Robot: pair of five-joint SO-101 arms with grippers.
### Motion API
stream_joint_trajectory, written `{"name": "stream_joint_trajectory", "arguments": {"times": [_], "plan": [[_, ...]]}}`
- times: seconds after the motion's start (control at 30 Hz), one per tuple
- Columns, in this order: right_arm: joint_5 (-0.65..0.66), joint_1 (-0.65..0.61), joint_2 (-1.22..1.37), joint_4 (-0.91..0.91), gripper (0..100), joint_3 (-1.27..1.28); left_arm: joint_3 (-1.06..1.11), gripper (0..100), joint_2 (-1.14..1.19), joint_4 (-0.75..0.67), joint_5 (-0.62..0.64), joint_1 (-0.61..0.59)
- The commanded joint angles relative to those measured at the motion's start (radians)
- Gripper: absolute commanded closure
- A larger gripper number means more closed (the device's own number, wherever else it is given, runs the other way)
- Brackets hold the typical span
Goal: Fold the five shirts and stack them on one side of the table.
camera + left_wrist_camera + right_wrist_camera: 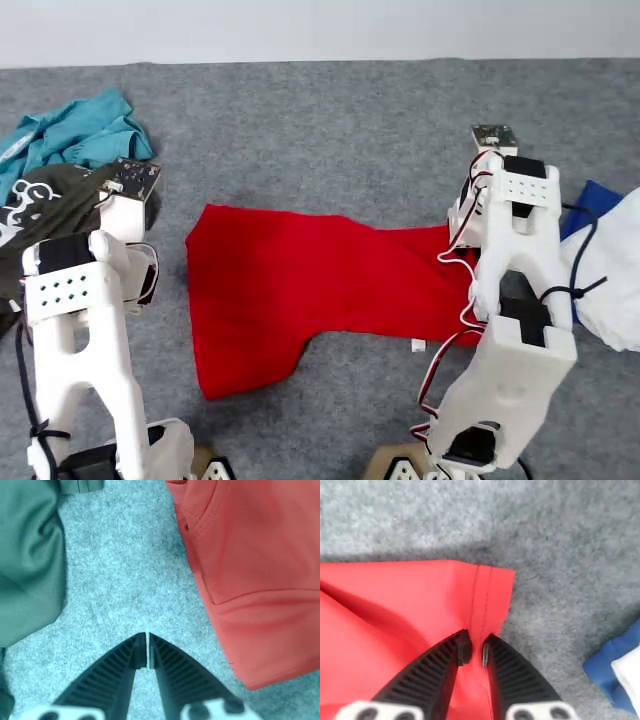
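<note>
A red shirt [300, 290] lies spread flat in the middle of the grey table, one sleeve toward the front. My right gripper [474, 652] is at its right end, pinched on the hemmed edge of the red shirt [395, 615], which is raised slightly off the table there. My left gripper [147, 650] is shut with nothing in it. It hovers over bare table between the red shirt [260, 580] and a dark olive shirt [25, 570].
A teal shirt [80, 130] and the dark olive printed shirt [40, 215] lie crumpled at the far left. A white shirt [610, 280] and a blue shirt [590, 205] are bunched at the right edge, behind the right arm [510, 300]. Grey table [330, 130] stretches behind the red shirt.
</note>
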Motion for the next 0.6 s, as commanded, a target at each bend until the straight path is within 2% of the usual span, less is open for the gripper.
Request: {"name": "stream_joint_trajectory", "arguments": {"times": [0.0,0.43,0.57], "plan": [[-0.009,0.002,-0.071,-0.039,96.1,-0.074,0.001,98,-0.018,-0.017,0.005,0.0],[-0.002,0.002,0.024,-0.255,98.2,-0.074,0.001,98,-0.018,-0.04,0.005,0.0],[-0.003,0.002,0.088,-0.269,98.0,-0.126,0.001,98,-0.018,-0.04,0.005,0.0]]}}
